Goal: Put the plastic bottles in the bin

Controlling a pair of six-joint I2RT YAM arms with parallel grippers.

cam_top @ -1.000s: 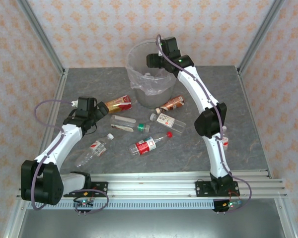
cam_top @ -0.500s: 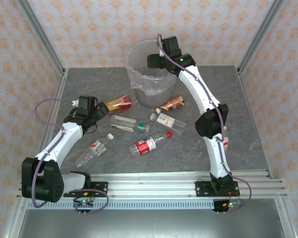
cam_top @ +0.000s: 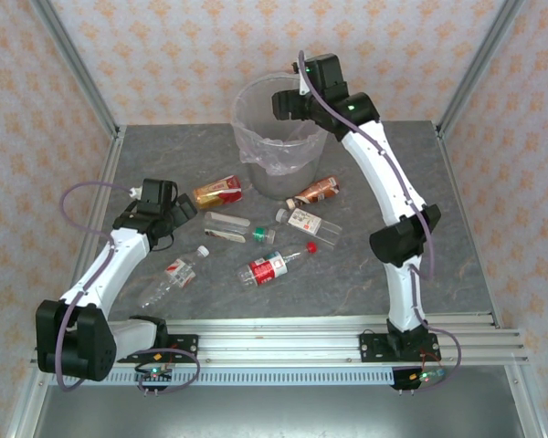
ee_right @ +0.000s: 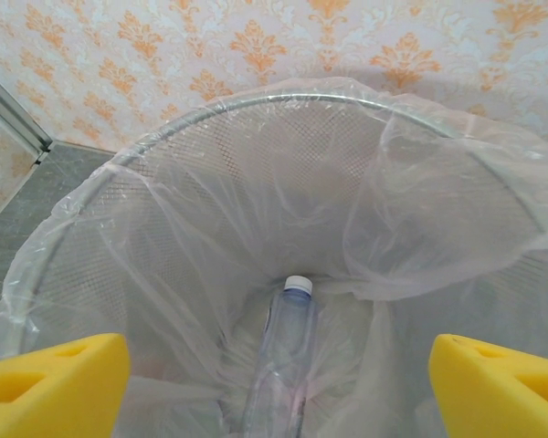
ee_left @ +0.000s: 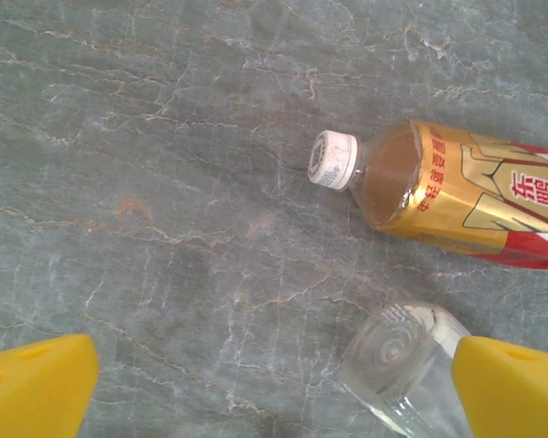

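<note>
The bin (cam_top: 267, 172) stands at the back of the table, lined with a crinkly clear bag. My right gripper (cam_top: 289, 103) hovers over its rim, open, with nothing between its yellow pads (ee_right: 55, 383). Below it, a clear bottle (ee_right: 283, 365) with a white cap lies inside the bin (ee_right: 210, 105). My left gripper (cam_top: 179, 215) is open, low over the table. Just ahead of it lies a gold-labelled bottle (ee_left: 457, 187) with a white cap. The base of a clear bottle (ee_left: 402, 351) shows beside its right pad (ee_left: 516, 383).
Several more bottles lie on the grey table: a brown-labelled one (cam_top: 315, 191), a white-labelled one (cam_top: 308, 222), a green-capped one (cam_top: 247, 234), a red-labelled one (cam_top: 274, 266), and one at the left (cam_top: 173, 276). Metal frame posts edge the table.
My right gripper has opened wider and lifted slightly back and right above the bin. The left arm has barely shifted.
</note>
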